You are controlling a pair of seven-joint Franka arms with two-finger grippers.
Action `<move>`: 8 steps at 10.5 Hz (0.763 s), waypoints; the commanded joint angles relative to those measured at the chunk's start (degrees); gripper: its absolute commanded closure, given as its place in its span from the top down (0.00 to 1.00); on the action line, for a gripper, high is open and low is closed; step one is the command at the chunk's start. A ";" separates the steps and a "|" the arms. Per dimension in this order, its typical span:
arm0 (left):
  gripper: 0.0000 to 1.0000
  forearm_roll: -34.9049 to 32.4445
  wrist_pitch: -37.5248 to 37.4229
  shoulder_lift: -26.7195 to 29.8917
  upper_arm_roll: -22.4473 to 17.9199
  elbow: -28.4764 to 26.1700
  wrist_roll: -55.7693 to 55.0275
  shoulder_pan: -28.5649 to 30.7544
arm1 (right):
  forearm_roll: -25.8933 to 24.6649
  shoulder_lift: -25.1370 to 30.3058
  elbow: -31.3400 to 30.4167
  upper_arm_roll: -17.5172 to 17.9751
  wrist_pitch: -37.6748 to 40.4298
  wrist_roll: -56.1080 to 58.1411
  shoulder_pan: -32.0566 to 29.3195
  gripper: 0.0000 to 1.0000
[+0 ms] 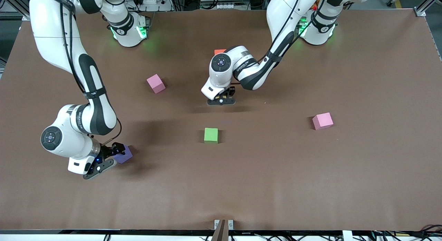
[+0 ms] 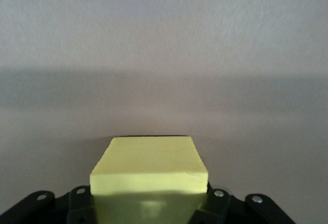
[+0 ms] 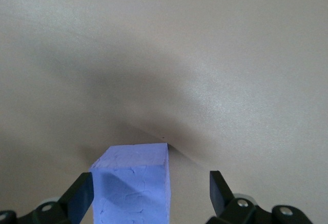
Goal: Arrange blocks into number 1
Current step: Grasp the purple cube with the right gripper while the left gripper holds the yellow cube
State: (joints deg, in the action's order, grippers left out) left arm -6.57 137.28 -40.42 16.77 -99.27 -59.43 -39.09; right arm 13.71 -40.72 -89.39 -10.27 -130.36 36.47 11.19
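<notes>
A yellow block (image 2: 148, 170) fills the space between the jaws of my left gripper (image 2: 149, 203), which is shut on it. That left gripper (image 1: 222, 97) hangs over the middle of the table and casts a shadow below. A purple block (image 1: 124, 154) rests on the table toward the right arm's end. My right gripper (image 1: 116, 152) is above it and open. In the right wrist view the purple block (image 3: 133, 188) appears close to one finger (image 3: 82, 198), with a gap to the other finger (image 3: 218, 190). An orange-red block (image 1: 220, 51) peeks out past the left arm's wrist.
A green cube (image 1: 211, 135) sits near the table's middle, nearer to the front camera than the left gripper. One pink cube (image 1: 155, 83) lies between the two arms, another pink cube (image 1: 323, 121) toward the left arm's end. The brown table (image 1: 276, 185) is bare along its front.
</notes>
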 commanded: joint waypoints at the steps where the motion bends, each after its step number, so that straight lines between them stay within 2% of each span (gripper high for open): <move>1: 0.00 -1.34 1.15 2.71 0.37 -3.74 -0.16 0.24 | 1.50 -0.41 0.62 -0.80 0.64 1.14 0.76 1.00; 8: 0.00 -1.34 3.00 3.68 1.16 -6.29 0.28 0.33 | 1.41 -0.59 -1.49 -0.89 0.02 1.76 2.26 1.00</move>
State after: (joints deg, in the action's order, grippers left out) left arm -6.57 139.38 -38.45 17.74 -103.60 -59.43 -39.08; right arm 13.76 -41.25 -90.18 -10.30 -130.09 36.72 12.49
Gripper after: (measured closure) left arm 0.357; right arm 0.000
